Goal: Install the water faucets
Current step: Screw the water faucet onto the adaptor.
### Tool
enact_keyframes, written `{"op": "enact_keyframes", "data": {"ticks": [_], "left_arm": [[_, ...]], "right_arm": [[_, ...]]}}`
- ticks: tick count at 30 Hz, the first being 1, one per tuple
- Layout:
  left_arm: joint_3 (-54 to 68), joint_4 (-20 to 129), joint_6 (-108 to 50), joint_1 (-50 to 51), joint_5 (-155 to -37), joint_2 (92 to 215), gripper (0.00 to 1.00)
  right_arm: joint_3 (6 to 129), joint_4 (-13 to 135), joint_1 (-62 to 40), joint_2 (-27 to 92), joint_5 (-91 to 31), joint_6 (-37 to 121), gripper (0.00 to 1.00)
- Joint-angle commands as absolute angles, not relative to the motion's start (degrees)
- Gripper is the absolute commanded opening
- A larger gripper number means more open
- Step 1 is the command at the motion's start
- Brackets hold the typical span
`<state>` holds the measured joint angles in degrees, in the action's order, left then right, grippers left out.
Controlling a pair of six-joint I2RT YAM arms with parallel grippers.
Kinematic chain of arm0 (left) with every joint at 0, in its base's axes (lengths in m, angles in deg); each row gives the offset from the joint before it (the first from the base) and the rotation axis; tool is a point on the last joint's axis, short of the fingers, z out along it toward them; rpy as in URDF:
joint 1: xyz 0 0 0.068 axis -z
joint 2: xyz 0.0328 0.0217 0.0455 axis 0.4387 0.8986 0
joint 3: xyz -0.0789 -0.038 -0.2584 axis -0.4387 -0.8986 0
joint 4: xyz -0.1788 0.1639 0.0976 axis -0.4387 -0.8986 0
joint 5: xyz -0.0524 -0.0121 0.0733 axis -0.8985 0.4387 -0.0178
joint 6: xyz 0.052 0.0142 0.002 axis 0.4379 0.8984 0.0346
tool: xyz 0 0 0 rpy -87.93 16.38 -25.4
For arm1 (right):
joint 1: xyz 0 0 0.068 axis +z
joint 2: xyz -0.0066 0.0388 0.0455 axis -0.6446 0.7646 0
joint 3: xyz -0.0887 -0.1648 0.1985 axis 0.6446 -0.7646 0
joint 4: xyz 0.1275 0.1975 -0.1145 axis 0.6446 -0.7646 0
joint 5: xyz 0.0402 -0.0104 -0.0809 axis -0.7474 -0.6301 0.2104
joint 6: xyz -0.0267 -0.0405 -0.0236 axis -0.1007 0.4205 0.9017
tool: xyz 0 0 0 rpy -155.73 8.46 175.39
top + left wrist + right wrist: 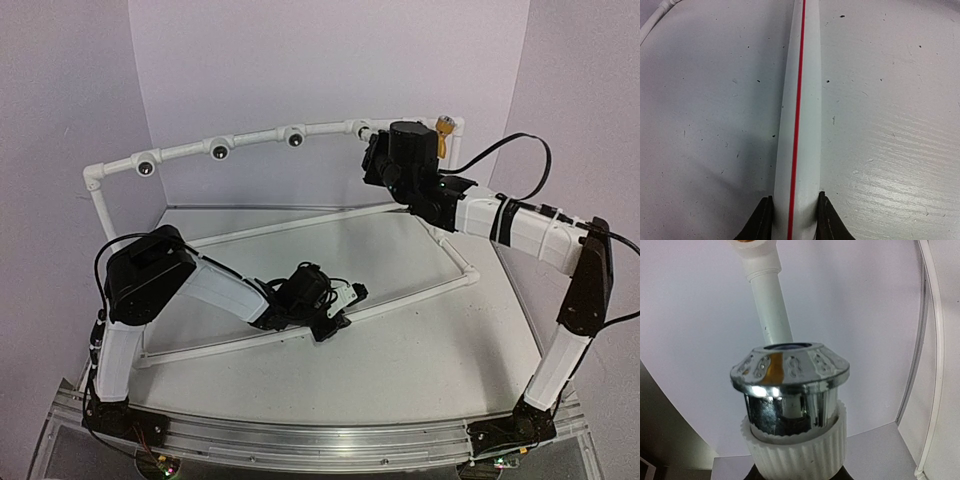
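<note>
Gently: with right end effector [372, 148] closed tight around the white faucet [790, 390] by the frame's [250, 138] top rail, press straight, twist slowly; steady the frame's lower pipe [799, 100] in the clamped left end effector [795, 212].

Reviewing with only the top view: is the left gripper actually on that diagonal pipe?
Observer: Yes, the left gripper is shut on the pipe, fingers on both sides.
Operator: Any marking on it?
Observer: A red line runs along it.
Operator: What's in the right gripper?
Observer: A ribbed white fitting with a chrome flange.
</note>
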<state>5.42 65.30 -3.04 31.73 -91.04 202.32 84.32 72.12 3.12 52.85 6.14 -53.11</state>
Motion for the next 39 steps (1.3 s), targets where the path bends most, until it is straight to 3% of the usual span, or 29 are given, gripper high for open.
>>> {"op": "enact_keyframes", "data": {"ticks": [1,9,16,30,39], "left_arm": [[1.72,48.34,-10.24,34.19,-88.98,210.06,0.0],[1.72,48.24,-10.34,34.25,-88.85,210.02,0.0],[1.72,48.24,-10.43,34.19,-88.77,210.14,0.0],[1.89,48.16,-10.49,34.24,-88.74,210.29,0.0],[2.16,47.95,-10.35,34.25,-88.81,210.43,0.0]], "right_arm": [[83.64,79.8,2.23,53.21,2.73,-46.13,0.04],[81.72,81.54,4.1,51.74,5.57,-33.16,0.08],[76.96,82.66,6.52,48.12,11.62,-16.99,0.01],[72.9,98.8,8.11,49.11,13.71,26.68,0.0],[73.69,99.79,8.13,49.38,13.53,15.13,0.03]]}}
